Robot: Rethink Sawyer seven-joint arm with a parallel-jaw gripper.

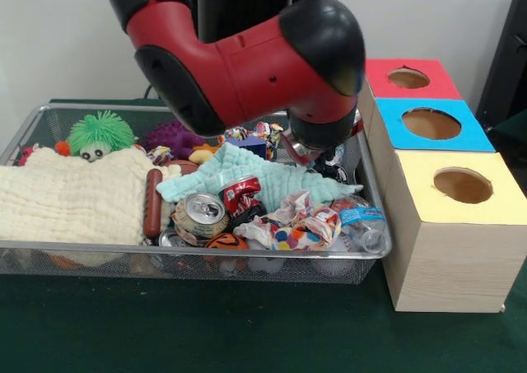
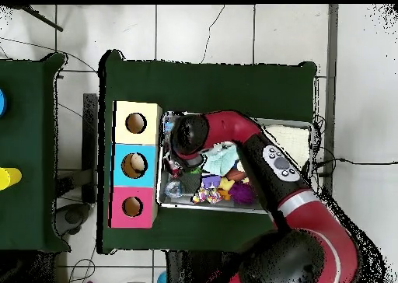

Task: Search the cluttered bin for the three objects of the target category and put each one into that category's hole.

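The wire mesh bin (image 1: 189, 249) is full of clutter; it also shows in the overhead view (image 2: 233, 210). One crushed clear bottle with a blue label (image 1: 362, 221) lies in its near right corner. I see another clear bottle in the far right corner. My gripper (image 1: 313, 152) hangs under the red wrist over the bin's far right part, mostly hidden by the arm, and I see nothing in it. The blue-topped box's hole (image 1: 431, 123) is the middle one of three boxes right of the bin, also in the overhead view (image 2: 134, 165). In the overhead view the arm covers the gripper.
The red-topped box (image 1: 409, 78) stands behind the blue one, the yellow-topped box (image 1: 463, 185) in front. In the bin lie a cream cloth (image 1: 66, 196), a mint cloth (image 1: 247, 171), crushed cans (image 1: 202, 212), a colourful wrapper (image 1: 300, 225) and a green spiky toy (image 1: 99, 134).
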